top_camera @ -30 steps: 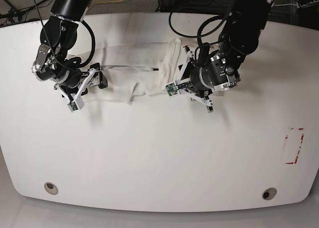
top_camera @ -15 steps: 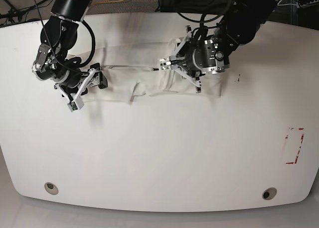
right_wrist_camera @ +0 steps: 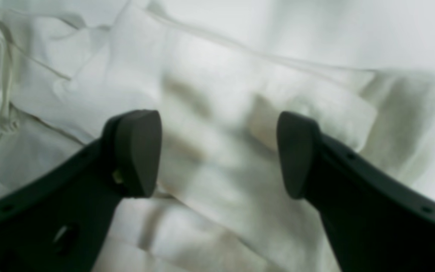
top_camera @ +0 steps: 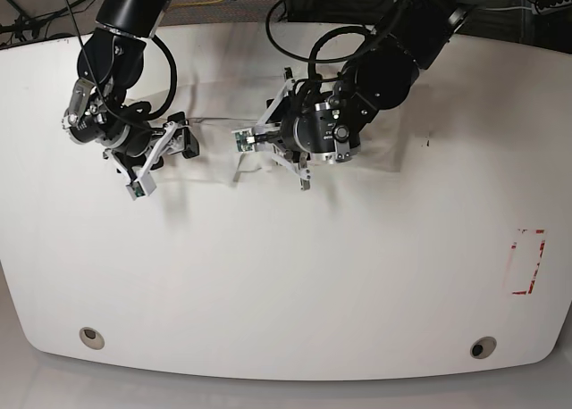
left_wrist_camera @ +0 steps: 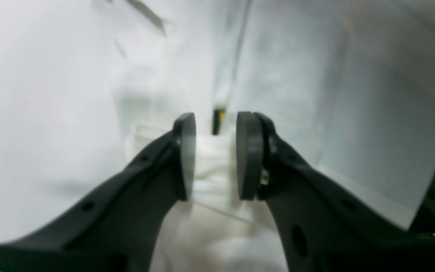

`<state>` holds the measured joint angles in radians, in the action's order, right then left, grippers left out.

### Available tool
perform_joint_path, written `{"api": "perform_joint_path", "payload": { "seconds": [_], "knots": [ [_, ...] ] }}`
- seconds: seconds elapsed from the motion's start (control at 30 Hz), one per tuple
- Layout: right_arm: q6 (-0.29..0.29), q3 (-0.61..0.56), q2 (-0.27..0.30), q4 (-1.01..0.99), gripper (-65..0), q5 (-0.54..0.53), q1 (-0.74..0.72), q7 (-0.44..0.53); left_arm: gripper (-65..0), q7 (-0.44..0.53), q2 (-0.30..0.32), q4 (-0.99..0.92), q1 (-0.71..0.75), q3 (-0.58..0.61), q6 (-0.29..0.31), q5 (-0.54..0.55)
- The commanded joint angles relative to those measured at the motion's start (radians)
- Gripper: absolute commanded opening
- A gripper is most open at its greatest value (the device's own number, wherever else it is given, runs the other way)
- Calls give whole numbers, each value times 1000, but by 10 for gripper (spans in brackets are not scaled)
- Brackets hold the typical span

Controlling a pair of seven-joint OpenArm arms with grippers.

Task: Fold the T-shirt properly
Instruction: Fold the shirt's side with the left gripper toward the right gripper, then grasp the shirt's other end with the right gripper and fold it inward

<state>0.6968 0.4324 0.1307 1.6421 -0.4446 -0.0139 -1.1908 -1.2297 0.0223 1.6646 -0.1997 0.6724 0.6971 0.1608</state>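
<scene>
Your desk (top_camera: 286, 284) carries the T-shirt (top_camera: 214, 146) near its far edge, bunched into a narrow white strip between the 2 arms, so both can reach it without stretching. The left arm (top_camera: 357, 96) leans across the strip toward the middle, probably to carry a fold over. Its jaws (left_wrist_camera: 215, 155) stand only narrowly apart, with pale cloth showing between and just below the pads (left_wrist_camera: 248, 155); you cannot tell whether any cloth is pinched. The right arm (top_camera: 112, 87) waits at the other end. Its jaws (right_wrist_camera: 217, 153) hang wide apart above layered folds, gripping nothing, likely poised to pin that end.
</scene>
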Motion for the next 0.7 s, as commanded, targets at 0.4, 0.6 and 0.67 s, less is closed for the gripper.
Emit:
{"api": "perform_joint_path", "payload": {
  "seconds": [0.4, 0.6, 0.67],
  "knots": [
    [1, 13, 13, 23, -190, -23, -48, 10, -499, 26, 57, 194, 12, -290, 1, 10],
    [1, 133, 17, 16, -184, -116, -77, -21, -574, 26, 63, 220, 141, -566, 1, 12],
    [1, 181, 17, -4, -185, -145, -103, -59, -612, 28, 63, 222, 184, -635, 1, 12]
  ]
}}
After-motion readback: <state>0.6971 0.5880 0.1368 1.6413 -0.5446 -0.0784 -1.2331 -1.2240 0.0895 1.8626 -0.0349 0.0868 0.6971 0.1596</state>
